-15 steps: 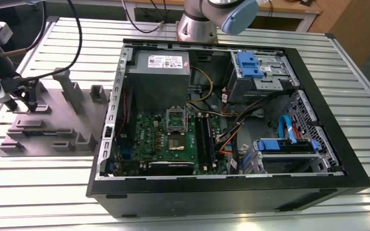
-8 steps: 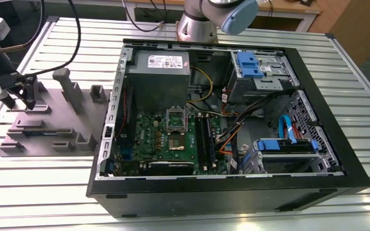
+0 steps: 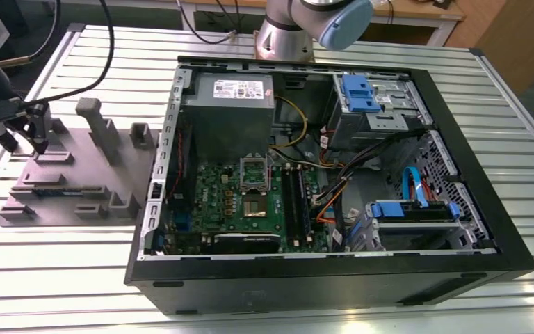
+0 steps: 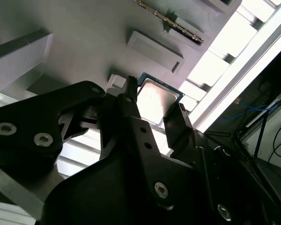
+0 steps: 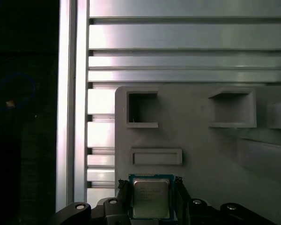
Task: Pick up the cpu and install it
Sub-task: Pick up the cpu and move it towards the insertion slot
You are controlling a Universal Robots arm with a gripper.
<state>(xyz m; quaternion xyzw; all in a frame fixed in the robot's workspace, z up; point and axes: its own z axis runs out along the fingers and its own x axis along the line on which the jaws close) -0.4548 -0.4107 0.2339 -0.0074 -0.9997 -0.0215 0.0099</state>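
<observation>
While over grey fixture [image 5: 201, 150], gripper [image 5: 151, 186] pinches one cpu [image 5: 151, 199] between two fingers [image 5: 179, 190].

The arm [image 3: 290, 31] stretches to the exterior view's left, gripper [image 3: 23, 144] pointing down, fingers [image 5: 123, 195] clamped on the cpu [image 5: 151, 199].

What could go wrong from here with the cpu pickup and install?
1. The claw appears to pinch the cpu only by its thin edges, so it might slip or tilt.
2. The socket lies deep in the computer case, beside orange cables; the claw could snag them.
</observation>
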